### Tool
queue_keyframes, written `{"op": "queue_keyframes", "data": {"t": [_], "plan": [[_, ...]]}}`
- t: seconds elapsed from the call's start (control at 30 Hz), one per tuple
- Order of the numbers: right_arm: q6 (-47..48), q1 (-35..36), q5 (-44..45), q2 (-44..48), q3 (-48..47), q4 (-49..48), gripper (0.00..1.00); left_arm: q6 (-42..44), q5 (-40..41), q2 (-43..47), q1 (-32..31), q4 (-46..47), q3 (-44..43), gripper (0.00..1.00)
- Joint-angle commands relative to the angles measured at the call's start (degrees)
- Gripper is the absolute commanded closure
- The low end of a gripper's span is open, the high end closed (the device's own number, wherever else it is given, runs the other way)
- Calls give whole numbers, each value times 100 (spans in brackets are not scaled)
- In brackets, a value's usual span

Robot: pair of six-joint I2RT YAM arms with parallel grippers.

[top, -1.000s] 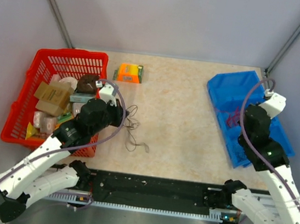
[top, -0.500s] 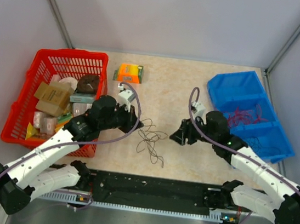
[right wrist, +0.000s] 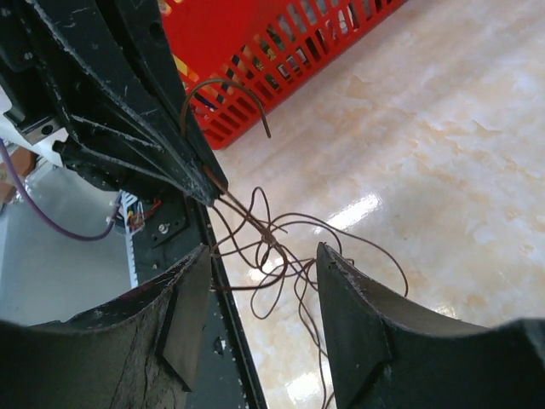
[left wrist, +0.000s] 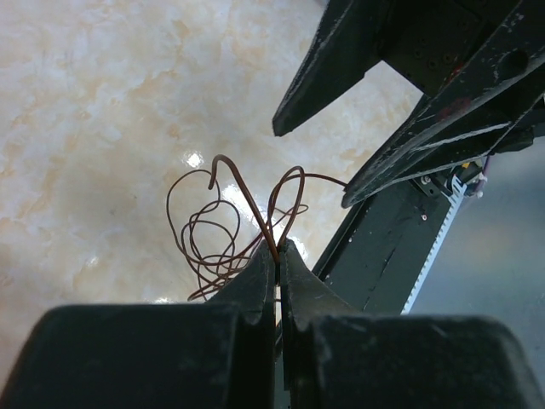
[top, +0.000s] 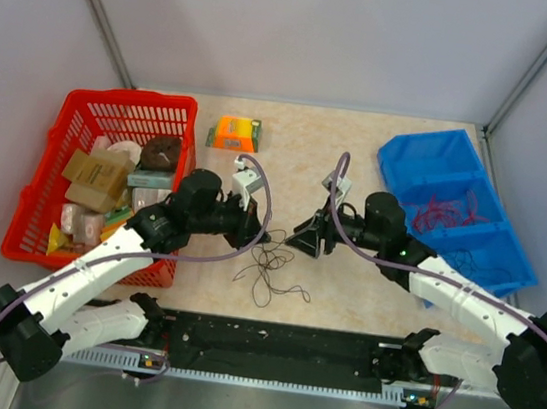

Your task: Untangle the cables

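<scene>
Reddish-brown cables (left wrist: 249, 204) are being pinched by the closed left gripper (left wrist: 277, 249); beside it, the open right gripper (right wrist: 264, 256) risks several being clamped together, tightening knots.

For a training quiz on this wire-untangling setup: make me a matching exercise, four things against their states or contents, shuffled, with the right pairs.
Column one
1. left gripper
2. right gripper
3. red basket
4. blue bin

Column two
A. holds red wires
B. shut on the cables
C. open
D. packed with boxes

Pairs: 1-B, 2-C, 3-D, 4-A
</scene>
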State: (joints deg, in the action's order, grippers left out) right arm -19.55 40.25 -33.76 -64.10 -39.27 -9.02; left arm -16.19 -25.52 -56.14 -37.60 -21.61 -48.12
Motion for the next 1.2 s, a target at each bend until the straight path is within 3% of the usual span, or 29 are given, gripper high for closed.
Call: {"op": "queue_keyframes", "data": {"t": [0.0,0.2,0.37,0.43,0.47,0.5,0.53,0.6,0.63,0.7,0.77,0.97,1.07,1.17], "plan": [[232,141,-61,-252,-406,-364,48,230,-401,-72,-1,157,-277,100],[443,387,-96,-630,-749,-276,51,291,-454,-108,-1,113,-295,100],[470,536,-114,-797,-811,-373,65,344,-463,-82,-1,69,-277,100],[470,615,-26,-833,-776,-425,79,335,-454,-38,-1,121,-225,100],[496,659,166,-807,-749,-452,99,327,-402,-11,-1,156,-190,100],[522,712,585,-754,-723,-382,100,274,-314,24,7,209,-146,100],[514,765,816,-675,-636,-408,100,213,-148,85,-1,244,-102,97],[400,800,1151,-412,-434,-591,100,-50,273,182,7,358,30,70],[312,835,1213,-263,-311,-688,100,-165,406,235,8,463,126,63],[189,879,1214,-60,-196,-786,100,-480,634,305,7,700,302,50],[145,914,1240,81,-152,-655,100,-718,785,314,7,903,434,45],[22,941,1520,424,-63,-339,100,-1133,1059,217,7,1079,496,52],[-145,932,2370,590,-256,161,100,-1045,882,288,8,1298,689,64],[-268,932,3338,924,-616,724,100,-992,873,349,8,1352,926,66]]}}
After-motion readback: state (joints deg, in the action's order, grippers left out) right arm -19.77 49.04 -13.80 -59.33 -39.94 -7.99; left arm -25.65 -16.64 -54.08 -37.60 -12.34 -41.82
